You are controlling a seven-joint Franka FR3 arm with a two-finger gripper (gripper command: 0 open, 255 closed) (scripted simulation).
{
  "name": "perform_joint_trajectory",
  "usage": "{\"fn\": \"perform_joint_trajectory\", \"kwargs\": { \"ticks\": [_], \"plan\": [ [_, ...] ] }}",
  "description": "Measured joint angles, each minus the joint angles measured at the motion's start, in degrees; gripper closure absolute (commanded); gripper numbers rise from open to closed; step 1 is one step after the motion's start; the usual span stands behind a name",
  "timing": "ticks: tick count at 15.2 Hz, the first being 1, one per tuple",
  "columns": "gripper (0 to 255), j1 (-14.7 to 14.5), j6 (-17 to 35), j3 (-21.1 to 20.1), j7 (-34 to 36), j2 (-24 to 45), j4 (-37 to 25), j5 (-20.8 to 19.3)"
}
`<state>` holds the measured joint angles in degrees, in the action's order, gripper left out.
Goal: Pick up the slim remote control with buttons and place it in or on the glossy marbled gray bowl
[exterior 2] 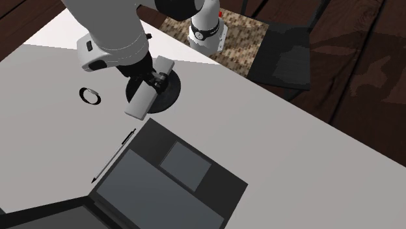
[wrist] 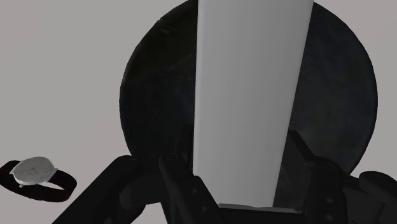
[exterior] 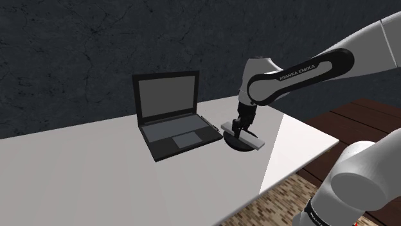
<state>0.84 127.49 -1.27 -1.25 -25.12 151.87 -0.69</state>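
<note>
The remote is a plain light grey slab with no buttons drawn. My gripper is shut on its middle and holds it level over the dark glossy bowl. In the second exterior view the remote spans the bowl, both ends sticking out past the rim, with the gripper under the white wrist. In the wrist view the fingers clasp the remote by its long sides, and the bowl lies round and dark right behind it. Whether the remote touches the rim I cannot tell.
An open dark laptop stands on the white table just to the shoulder view's left of the bowl. A wristwatch and a thin pen lie near the bowl and the laptop. The table's edge runs close behind the bowl.
</note>
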Motion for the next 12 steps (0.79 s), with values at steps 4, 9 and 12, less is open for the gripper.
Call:
{"fn": "perform_joint_trajectory", "kwargs": {
  "ticks": [4, 9, 12],
  "plan": [
    [255, -0.08, 0.10, -0.03, 0.01, 0.10, 0.09, 0.08],
    [0, -0.09, 0.11, -0.06, 0.05, 0.16, 0.14, 0.09],
    [0, -0.08, -1.01, -0.01, -0.02, -0.60, -0.27, 0.10]
  ]
}}
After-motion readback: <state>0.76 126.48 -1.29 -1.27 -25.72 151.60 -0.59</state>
